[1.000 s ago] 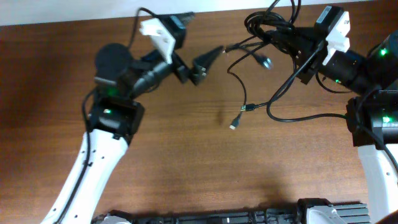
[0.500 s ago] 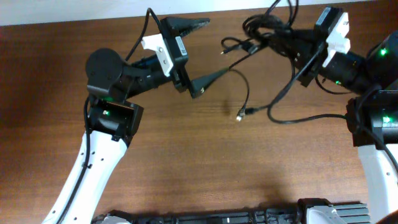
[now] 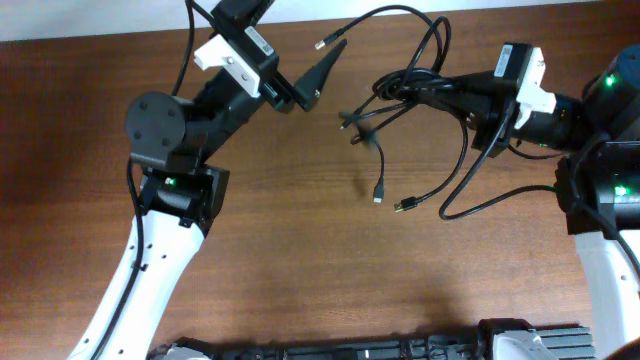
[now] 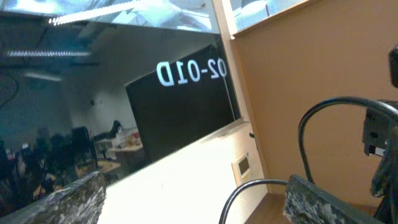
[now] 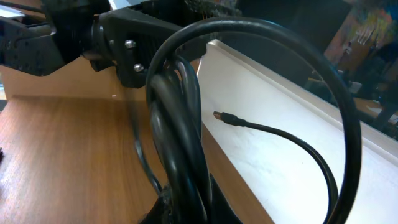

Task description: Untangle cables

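Note:
The black cables (image 3: pixel 415 82) hang as a tangled bundle from my right gripper (image 3: pixel 458 92), which is shut on them above the table's far right. Loose ends with plugs (image 3: pixel 378 197) hang in the air above the wood. One strand arcs over the far edge and ends in a plug (image 3: pixel 320 45) beside my left gripper (image 3: pixel 300 45). That gripper is raised, wide open and empty. In the left wrist view a cable (image 4: pixel 245 186) passes between the spread fingers (image 4: pixel 193 202), untouched. In the right wrist view the bundle (image 5: pixel 180 124) fills the jaws (image 5: pixel 186 208), and a free plug (image 5: pixel 225 117) sticks out.
The brown wooden table (image 3: pixel 300 250) ends at a white wall strip (image 3: pixel 100 15) along its far edge. A black rail (image 3: pixel 400 350) runs along the near edge. The two arm bases stand at the lower left (image 3: pixel 175 195) and lower right (image 3: pixel 605 200).
My left gripper has swung up toward the far edge and stayed open. One strand now arcs out toward it. The right gripper and bundle have shifted slightly left and down, and the hanging plugs moved.

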Available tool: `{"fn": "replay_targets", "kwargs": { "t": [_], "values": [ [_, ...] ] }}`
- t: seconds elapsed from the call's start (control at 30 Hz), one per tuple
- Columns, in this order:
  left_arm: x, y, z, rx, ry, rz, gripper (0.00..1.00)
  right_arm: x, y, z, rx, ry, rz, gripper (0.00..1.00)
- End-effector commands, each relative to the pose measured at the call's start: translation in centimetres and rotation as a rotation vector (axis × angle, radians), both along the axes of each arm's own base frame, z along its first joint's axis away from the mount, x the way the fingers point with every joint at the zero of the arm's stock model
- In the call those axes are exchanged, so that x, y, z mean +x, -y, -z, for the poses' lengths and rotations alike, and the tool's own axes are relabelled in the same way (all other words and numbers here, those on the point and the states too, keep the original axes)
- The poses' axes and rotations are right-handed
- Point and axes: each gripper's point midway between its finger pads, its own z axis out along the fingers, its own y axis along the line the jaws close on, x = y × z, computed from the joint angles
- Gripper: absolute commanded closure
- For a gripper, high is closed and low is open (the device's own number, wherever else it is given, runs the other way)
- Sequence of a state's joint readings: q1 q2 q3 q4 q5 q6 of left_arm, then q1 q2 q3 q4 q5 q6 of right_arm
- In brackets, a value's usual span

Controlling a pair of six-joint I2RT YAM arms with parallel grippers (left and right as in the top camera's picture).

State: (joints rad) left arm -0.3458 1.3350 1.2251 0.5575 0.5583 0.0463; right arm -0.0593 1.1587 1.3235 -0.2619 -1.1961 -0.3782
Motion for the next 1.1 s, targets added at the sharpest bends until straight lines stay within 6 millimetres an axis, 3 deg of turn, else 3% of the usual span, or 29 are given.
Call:
{"fn": "replay_targets", "kwargs": {
  "t": [0.0, 0.03, 0.07, 0.13, 0.23, 0.33, 0.43, 0.53, 0.63, 0.67, 0.7, 0.8, 0.93, 1.07],
  "values": [
    [1.3, -1.8, -1.0, -0.115, -0.083, -0.086, 0.17, -0.6, -0.2, -0.9, -0.004, 0.036, -0.023, 0.96],
    [2.2, -2.7, -0.9, -0.180, -0.146, -0.132, 0.23, -0.6, -0.2, -0.9, -0.004, 0.036, -0.023, 0.96],
    [3.3, -3.7, -0.4, -0.247, -0.227, -0.178, 0.23, -0.6, -0.2, -0.9, -0.004, 0.036, -0.023, 0.96],
    [3.6, -3.7, 0.2, -0.249, -0.263, -0.180, 0.23, -0.6, -0.2, -0.9, -0.004, 0.036, -0.023, 0.96],
    [1.5, -0.9, 0.8, -0.137, -0.237, -0.007, 0.32, -0.6, -0.2, -0.9, -0.003, 0.036, -0.028, 0.96],
    [-1.0, 1.8, 1.9, -0.014, -0.191, 0.163, 0.34, -0.6, -0.2, -0.9, -0.003, 0.036, -0.028, 0.96],
    [-2.9, 3.9, 2.7, 0.031, -0.193, 0.281, 0.26, -0.6, -0.2, -0.9, -0.003, 0.036, -0.028, 0.96],
    [-3.8, 6.6, 4.0, 0.053, -0.225, 0.356, 0.27, -0.7, -0.2, -0.9, -0.001, 0.033, -0.034, 0.96],
    [-3.9, 8.2, 5.3, 0.073, -0.241, 0.387, 0.41, -0.8, -0.3, -0.9, -0.001, 0.032, -0.035, 0.96],
    [-3.7, 8.3, 5.5, 0.076, -0.243, 0.386, 0.59, -0.8, -0.3, -0.9, -0.001, 0.032, -0.035, 0.96],
    [-3.7, 8.3, 5.5, 0.074, -0.243, 0.382, 0.72, -0.8, -0.3, -0.9, -0.001, 0.032, -0.035, 0.96],
    [-3.8, 8.2, 5.2, 0.070, -0.227, 0.384, 0.83, -0.7, -0.2, -0.9, -0.001, 0.033, -0.034, 0.96],
    [-3.7, 8.2, 5.5, 0.077, -0.242, 0.387, 0.69, 1.4, 0.8, -0.8, -0.013, 0.036, 0.102, 0.96],
    [-4.7, 8.4, 6.1, 0.111, -0.247, 0.453, 0.65, 2.3, 1.4, -3.0, 0.067, 0.030, 0.166, 0.96]
  ]
}}
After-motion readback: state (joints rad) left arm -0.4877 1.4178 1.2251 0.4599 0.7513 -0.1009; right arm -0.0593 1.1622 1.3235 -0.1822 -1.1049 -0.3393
